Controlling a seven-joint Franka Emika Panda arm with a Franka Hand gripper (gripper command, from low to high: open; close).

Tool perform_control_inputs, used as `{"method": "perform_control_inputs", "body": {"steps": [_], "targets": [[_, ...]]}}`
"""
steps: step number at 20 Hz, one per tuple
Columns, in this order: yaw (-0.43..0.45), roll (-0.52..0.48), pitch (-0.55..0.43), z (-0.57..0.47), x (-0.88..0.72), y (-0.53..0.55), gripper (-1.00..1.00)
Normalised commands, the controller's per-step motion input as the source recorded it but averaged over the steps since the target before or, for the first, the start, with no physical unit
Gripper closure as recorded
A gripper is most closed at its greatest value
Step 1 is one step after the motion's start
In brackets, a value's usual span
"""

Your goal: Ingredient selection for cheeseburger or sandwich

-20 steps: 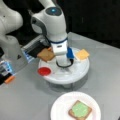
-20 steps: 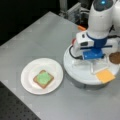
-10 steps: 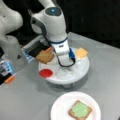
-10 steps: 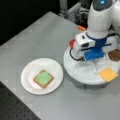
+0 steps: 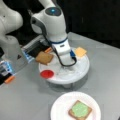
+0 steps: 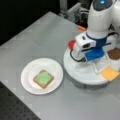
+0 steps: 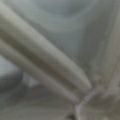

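On the white paper plate (image 5: 60, 107) (image 6: 28, 77) lies the sandwich (image 5: 80, 110) (image 6: 43, 78): one toast square with a green disc on top. More ingredients sit on a round white stand (image 5: 81, 71) (image 6: 82, 76): a red disc (image 5: 47, 73) (image 6: 71, 44) and a second toast square (image 5: 44, 57) (image 6: 115, 53). My gripper (image 5: 65, 70) (image 6: 93, 65) reaches down to the stand's bare middle, between the red disc and a yellow-orange cheese square (image 5: 80, 51) (image 6: 109, 73), touching none of them. In the wrist view only pale blurred fingers (image 7: 50, 65) show against a white surface.
The grey table (image 5: 30, 100) (image 6: 40, 37) carries the plate and the stand. The robot's white base (image 5: 11, 47) with dark equipment stands at a front view's left. An orange bit (image 6: 81, 28) lies beyond the stand.
My gripper has turned in place above the middle of the stand. The red disc, the stand's toast square and the cheese have moved round with the turning stand.
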Motion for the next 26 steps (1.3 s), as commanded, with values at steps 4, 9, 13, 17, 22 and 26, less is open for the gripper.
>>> {"method": "perform_control_inputs", "body": {"steps": [4,9,13,17,22,26], "targets": [[0.239,0.093,0.031,-0.22,-0.05,-0.05,-1.0],[0.181,0.084,0.035,-0.2,-0.06,-0.05,-1.0],[0.118,0.104,0.041,-0.2,-0.07,-0.05,-1.0],[0.046,0.112,0.033,-0.23,-0.08,-0.03,-1.0],[-0.036,0.096,0.018,-0.23,-0.11,0.01,-1.0],[-0.059,0.075,0.012,-0.19,-0.13,0.03,-1.0]]}}
